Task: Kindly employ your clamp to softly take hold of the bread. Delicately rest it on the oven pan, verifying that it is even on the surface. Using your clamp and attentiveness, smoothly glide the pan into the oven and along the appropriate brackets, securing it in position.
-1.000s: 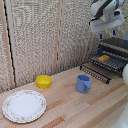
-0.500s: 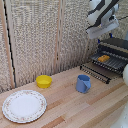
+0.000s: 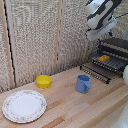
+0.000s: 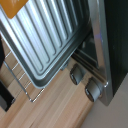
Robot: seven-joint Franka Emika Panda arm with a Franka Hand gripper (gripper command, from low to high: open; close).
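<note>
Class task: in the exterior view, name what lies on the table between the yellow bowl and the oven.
The blue cup stands between the yellow bowl and the oven, as the exterior view shows.

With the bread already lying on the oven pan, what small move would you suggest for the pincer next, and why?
Probably lower the pincer toward the oven pan's front edge to push it. The bread already rests on the pan, the pan appears to stick out of the oven, and the pincer hangs above, touching nothing. It is open.
</note>
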